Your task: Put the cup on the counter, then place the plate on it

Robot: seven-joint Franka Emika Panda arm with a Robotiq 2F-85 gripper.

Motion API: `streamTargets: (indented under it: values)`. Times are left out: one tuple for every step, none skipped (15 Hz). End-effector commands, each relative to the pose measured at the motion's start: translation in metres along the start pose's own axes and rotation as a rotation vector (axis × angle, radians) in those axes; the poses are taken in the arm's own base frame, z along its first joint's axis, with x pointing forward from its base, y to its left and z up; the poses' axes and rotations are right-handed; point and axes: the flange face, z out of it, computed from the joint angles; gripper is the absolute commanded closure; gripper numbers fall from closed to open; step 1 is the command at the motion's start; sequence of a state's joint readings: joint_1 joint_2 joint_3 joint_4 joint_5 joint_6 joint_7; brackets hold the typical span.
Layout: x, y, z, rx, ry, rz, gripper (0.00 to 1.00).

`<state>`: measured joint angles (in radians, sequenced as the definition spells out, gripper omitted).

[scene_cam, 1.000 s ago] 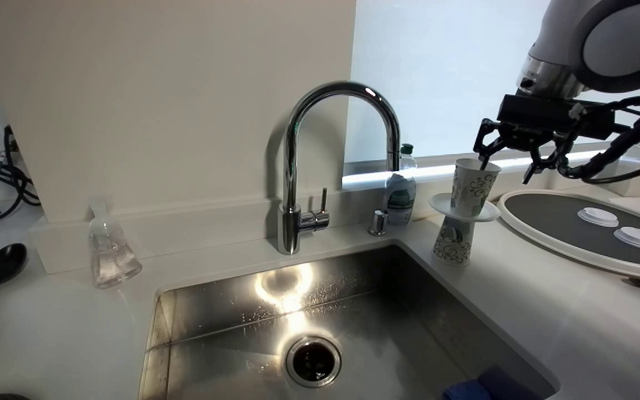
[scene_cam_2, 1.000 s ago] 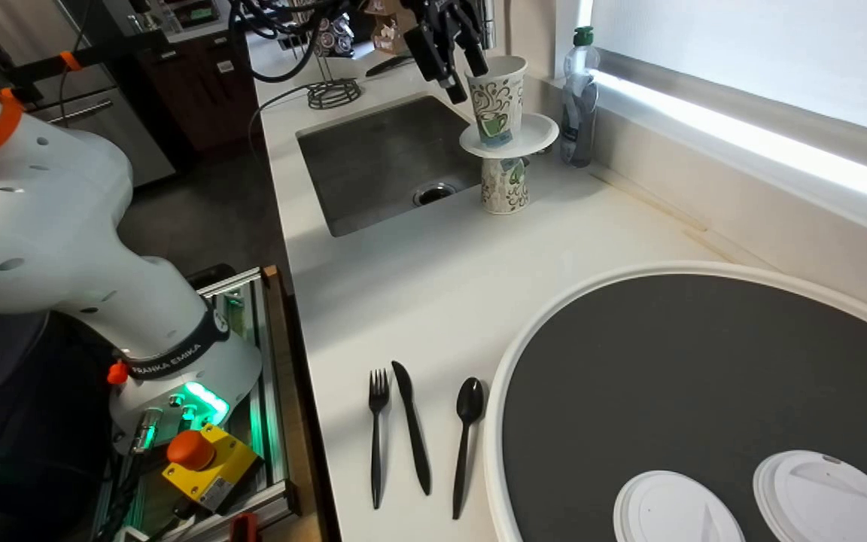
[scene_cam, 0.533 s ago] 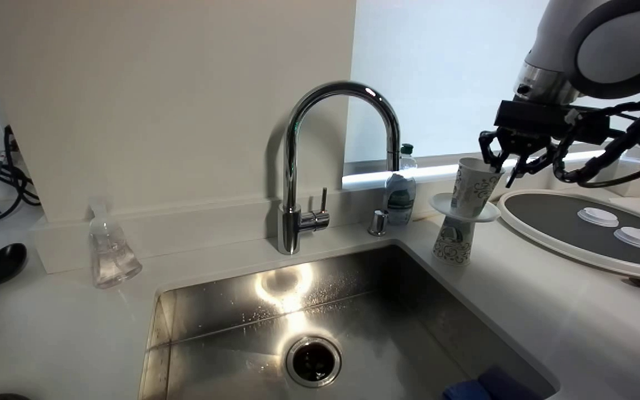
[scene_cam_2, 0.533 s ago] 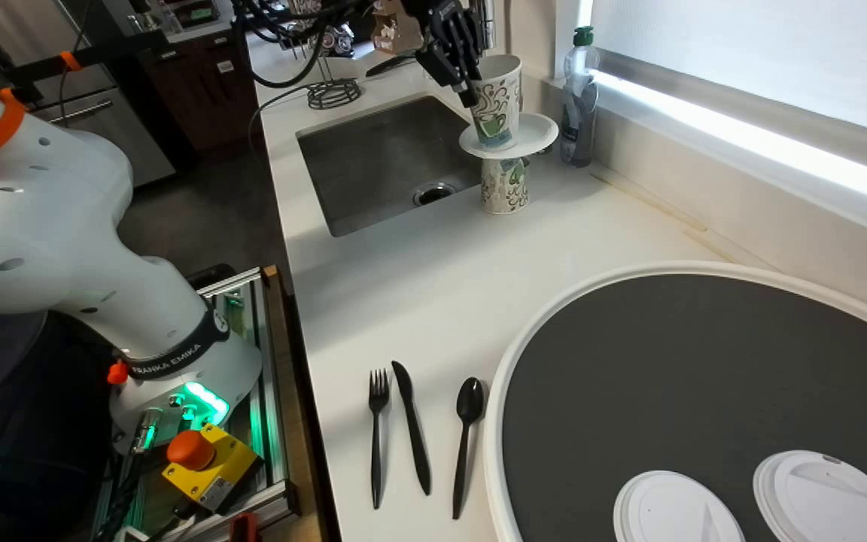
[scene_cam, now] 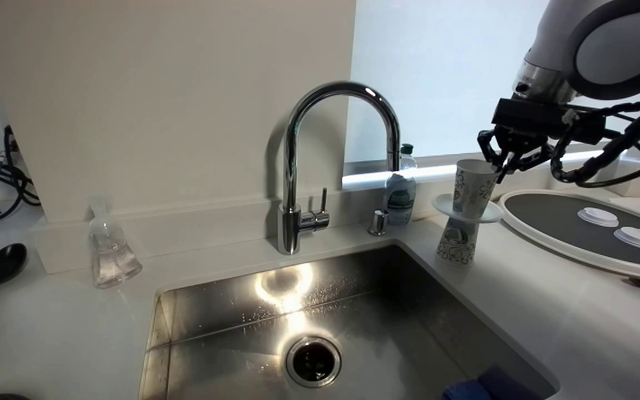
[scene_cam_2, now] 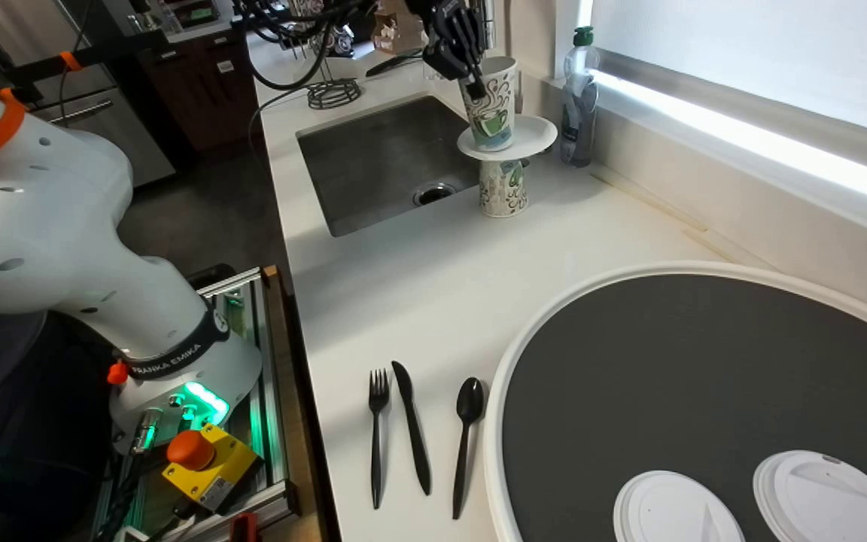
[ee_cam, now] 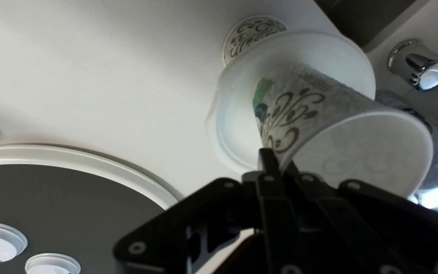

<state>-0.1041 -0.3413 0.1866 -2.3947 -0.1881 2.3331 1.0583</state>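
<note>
Jaws first: I see them clenched on the upper cup (ee_cam: 295, 99), pinching its rim at about eight o'clock of the mouth in my wrist view, one jaw outside the wall and one inside; that cup is mouth up over the small white plate (ee_cam: 238, 121), swirls and a touch of green printed on its side; in both exterior views its base meets the plate, though whether its weight rests there I can't tell from here; the plate, in turn, sits on the lower cup (scene_cam_2: 503, 188), which is mouth down on the pale worktop (scene_cam_2: 433, 286), just beside the sink (scene_cam: 386, 339).

Moving out from the lower cup, in an exterior view I've got that sink spreading at eight o'clock, the chrome tap (scene_cam: 290, 178) at ten, and a green-capped bottle (scene_cam: 400, 200) between ten and eleven, nearer than the tap; something blue (scene_cam: 467, 390) lies in the sink at six o'clock, running out of view, so I can't say what it is; in an exterior view, too, a black fork (scene_cam_2: 378, 395) lies at seven, a black spoon (scene_cam_2: 470, 406) at six, a black knife (scene_cam_2: 412, 433) between them; the big round tray (scene_cam_2: 629, 361), dark inside a white rim, sits between four and five, carrying two white lids (scene_cam_2: 674, 512); my white arm (scene_cam_2: 147, 301) stands at eight, beyond the worktop's edge.
</note>
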Motion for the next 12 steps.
streamTargets:
  values:
    - [-0.002, 0.0, 0.001, 0.012, 0.023, 0.015, 0.99]
    - [-0.002, 0.001, -0.001, 0.013, 0.025, 0.018, 0.99]
    - [-0.001, 0.001, -0.003, 0.012, 0.028, 0.019, 0.99]
    - [-0.001, 0.002, -0.005, 0.013, 0.031, 0.023, 0.99]
    - [-0.001, 0.003, -0.007, 0.018, 0.03, 0.026, 0.99]
    - [0.0, 0.005, -0.01, 0.018, 0.033, 0.031, 0.99]
    - [0.001, 0.006, -0.013, 0.024, 0.036, 0.034, 0.99]
    - [0.003, 0.008, -0.016, 0.025, 0.042, 0.039, 0.99]
    - [0.005, 0.01, -0.02, 0.026, 0.049, 0.047, 0.99]
    - [0.006, 0.013, -0.024, 0.03, 0.055, 0.054, 0.99]
    - [0.008, 0.017, -0.028, 0.035, 0.061, 0.063, 0.99]
    - [0.01, 0.021, -0.032, 0.034, 0.069, 0.073, 0.99]
